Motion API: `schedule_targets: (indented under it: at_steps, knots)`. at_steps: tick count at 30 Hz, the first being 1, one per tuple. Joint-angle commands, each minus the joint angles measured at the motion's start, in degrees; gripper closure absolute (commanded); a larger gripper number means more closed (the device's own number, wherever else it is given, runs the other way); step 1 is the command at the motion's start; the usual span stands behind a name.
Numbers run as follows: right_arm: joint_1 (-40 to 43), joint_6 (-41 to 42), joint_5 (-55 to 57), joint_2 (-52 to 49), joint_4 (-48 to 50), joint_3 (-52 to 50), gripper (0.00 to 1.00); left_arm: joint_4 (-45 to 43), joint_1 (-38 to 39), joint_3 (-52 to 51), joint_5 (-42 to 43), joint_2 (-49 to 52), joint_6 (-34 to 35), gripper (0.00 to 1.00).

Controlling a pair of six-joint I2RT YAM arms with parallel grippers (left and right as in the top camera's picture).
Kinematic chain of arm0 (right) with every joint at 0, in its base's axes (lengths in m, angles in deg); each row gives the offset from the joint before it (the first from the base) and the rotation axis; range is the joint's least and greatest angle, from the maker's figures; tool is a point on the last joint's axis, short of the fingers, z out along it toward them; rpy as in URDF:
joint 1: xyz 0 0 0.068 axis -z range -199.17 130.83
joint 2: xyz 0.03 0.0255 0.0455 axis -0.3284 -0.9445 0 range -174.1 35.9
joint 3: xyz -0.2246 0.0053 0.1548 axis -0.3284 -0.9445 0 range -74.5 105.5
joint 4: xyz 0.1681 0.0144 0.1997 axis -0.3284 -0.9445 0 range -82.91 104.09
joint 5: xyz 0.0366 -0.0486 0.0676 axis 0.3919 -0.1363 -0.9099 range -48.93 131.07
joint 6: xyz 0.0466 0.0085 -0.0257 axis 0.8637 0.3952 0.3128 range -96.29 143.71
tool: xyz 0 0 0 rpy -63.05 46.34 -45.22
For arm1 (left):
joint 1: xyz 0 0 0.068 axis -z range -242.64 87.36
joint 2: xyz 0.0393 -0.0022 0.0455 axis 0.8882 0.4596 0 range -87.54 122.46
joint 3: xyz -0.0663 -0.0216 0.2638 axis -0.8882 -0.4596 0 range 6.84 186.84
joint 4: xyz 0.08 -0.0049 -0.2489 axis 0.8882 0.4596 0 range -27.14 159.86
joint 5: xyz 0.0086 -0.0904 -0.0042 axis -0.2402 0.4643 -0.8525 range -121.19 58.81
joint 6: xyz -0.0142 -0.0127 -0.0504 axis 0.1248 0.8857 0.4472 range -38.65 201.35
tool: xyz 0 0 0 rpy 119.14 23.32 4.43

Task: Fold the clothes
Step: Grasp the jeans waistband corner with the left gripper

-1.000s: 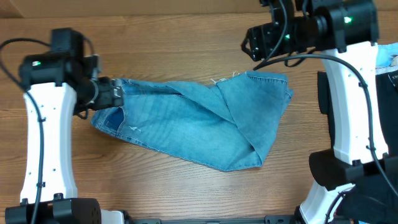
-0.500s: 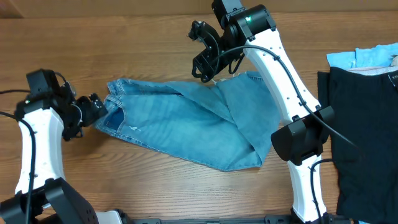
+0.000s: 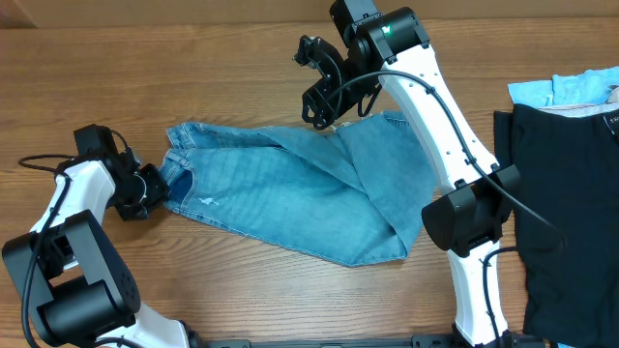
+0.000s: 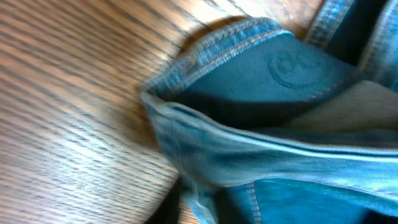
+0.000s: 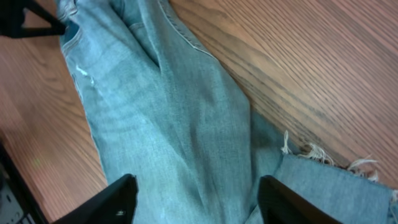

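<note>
Two arms work over one pair of jeans (image 3: 300, 198). It lies crumpled and part-folded across the middle of the table (image 3: 222, 77), with the waistband end to the left and the frayed hem (image 3: 372, 121) toward upper centre.

Left claw (image 3: 153, 184): low at centre left, right at the waistband edge (touching or just beside; the overhead view won't settle it). Its wrist view is blurred and has bare table on the left and denim on the right, showing the stitched waistband (image 4: 249, 37) with darker inner cloth below. No fingers are clearly seen, so I cannot tell whether it is closed or has hold of anything.

Right claw (image 3: 324, 97): upper centre, above the jeans' upper edge near the hem. In its wrist view both fingers (image 5: 121, 199) stand wide apart at the bottom of the frame, with nothing between them and denim below. It is open and empty.

Far right of the overhead frame: a black garment (image 3: 571, 193), with a light blue cloth (image 3: 575, 89) at its upper edge.
</note>
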Motion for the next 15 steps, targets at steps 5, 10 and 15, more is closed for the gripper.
schedule_targets:
  at_steps: [5, 10, 15]
  knots:
    - [0.1, -0.1, 2.3, 0.7, -0.2, 0.5, 0.37, 5.7, -0.2, 2.1, 5.7, -10.6, -0.7, 0.78]
    - [0.1, -0.1, 2.3, 0.7, -0.9, 0.5, 0.37, 3.8, -0.2, -0.8, 0.7, -8.1, -0.9, 0.24]
    - [0.1, -0.1, 2.5, 0.7, -1.6, 0.5, 0.36, -1.3, -1.0, -1.6, -0.4, -2.6, -7.1, 0.19]
